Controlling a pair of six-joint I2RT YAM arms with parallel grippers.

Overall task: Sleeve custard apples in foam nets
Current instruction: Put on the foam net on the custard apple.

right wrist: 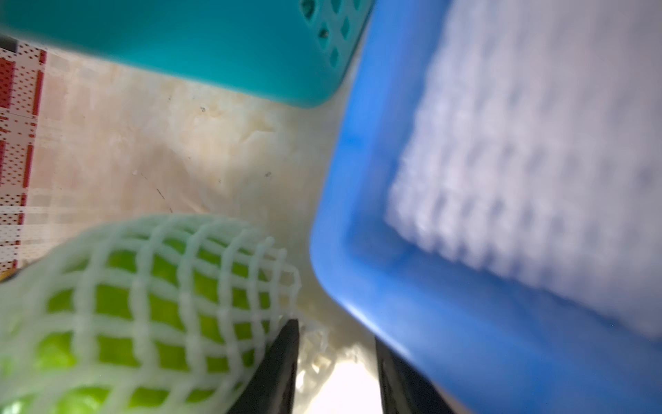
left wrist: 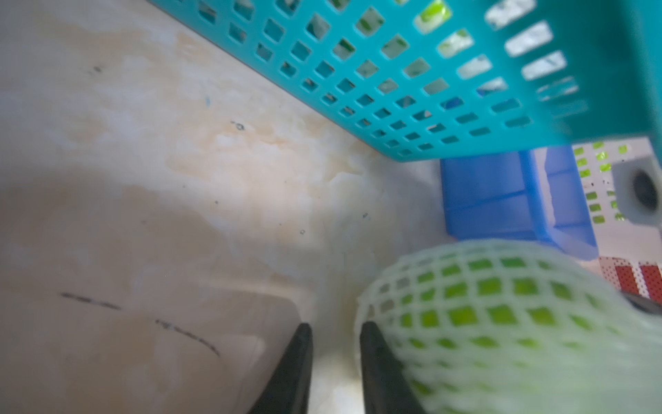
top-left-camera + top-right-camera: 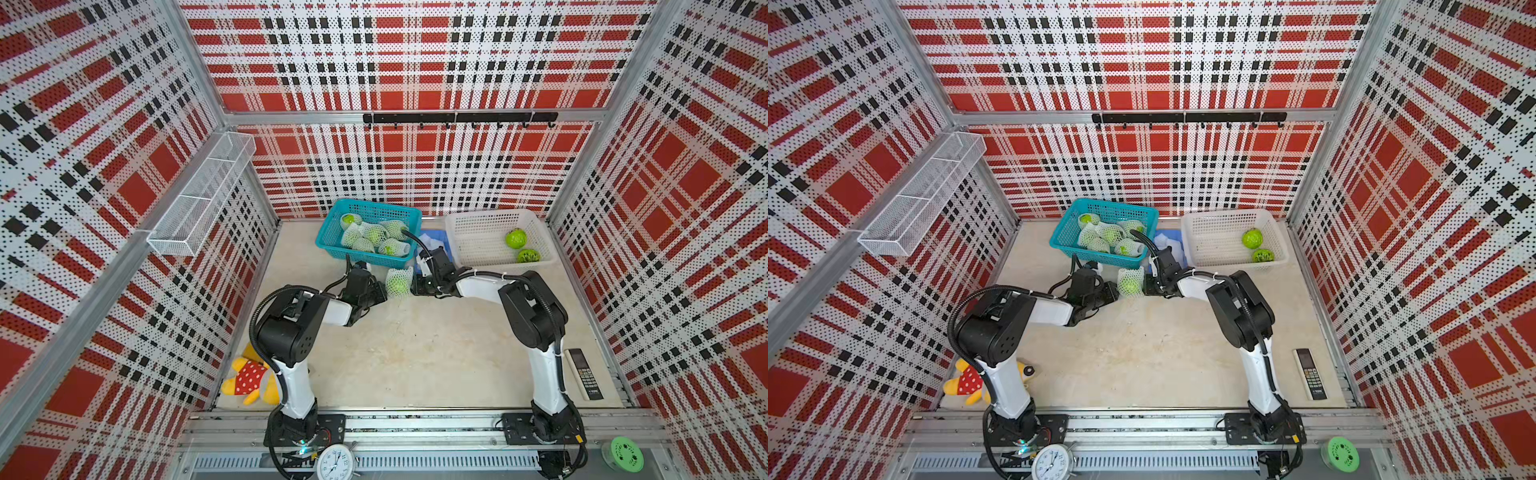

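- Left gripper (image 2: 336,333): jaws slightly parted, nothing between them, one finger right against the netted custard apple (image 3: 399,283).
- Right gripper (image 1: 337,332): narrow gap too, empty, on the opposite side.
- Netted custard apple sits on table (image 3: 415,353), just in front of teal basket (image 3: 361,261) holding more sleeved fruits (image 3: 376,235).
- Two bare custard apples (image 3: 516,239) in white basket (image 3: 469,220).
- Spare foam nets (image 1: 537,161) in blue bin (image 1: 358,179), blurred.

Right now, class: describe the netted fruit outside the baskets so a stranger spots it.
Find the teal basket at the back wall. Just in front of it, one netted custard apple sits on the table. All other fruits lie inside baskets.
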